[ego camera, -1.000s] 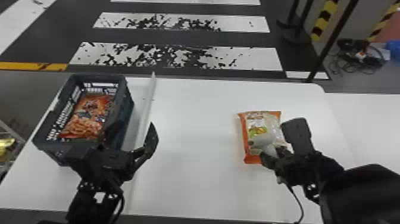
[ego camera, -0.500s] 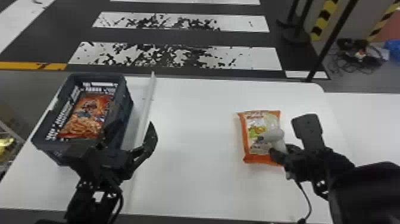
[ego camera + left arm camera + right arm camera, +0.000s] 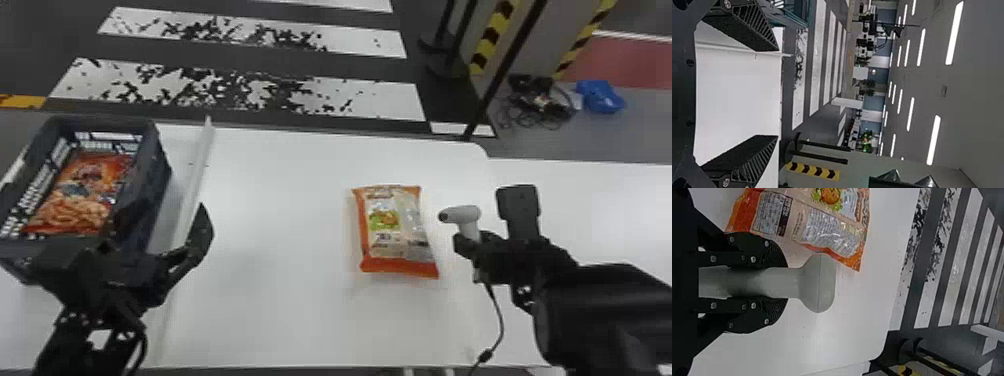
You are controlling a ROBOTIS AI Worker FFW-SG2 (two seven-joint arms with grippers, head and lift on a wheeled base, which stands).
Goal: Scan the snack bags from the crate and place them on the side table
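Note:
In the head view my right gripper [image 3: 472, 245] holds the white scanner [image 3: 462, 215] upright by its handle, right of the orange snack bag [image 3: 395, 230] lying flat on the table. The right wrist view has the right gripper [image 3: 783, 282] closed on the scanner [image 3: 819, 284], beside the bag [image 3: 828, 227]. My left gripper [image 3: 155, 225] stays over the near right side of the dark crate [image 3: 162, 175], where another orange snack bag [image 3: 82, 195] lies. Fingers spread wide, the left gripper [image 3: 777, 94] holds nothing in the left wrist view.
A thin white raised strip [image 3: 197, 175] runs along the white table [image 3: 280, 225] beside the crate. Another white surface [image 3: 600, 210] adjoins at the right. The scanner's black cable [image 3: 497, 320] hangs toward the near edge.
My right gripper has carried the scanner rightward, from over the snack bag to beside it, uncovering the bag. The left arm has hardly moved.

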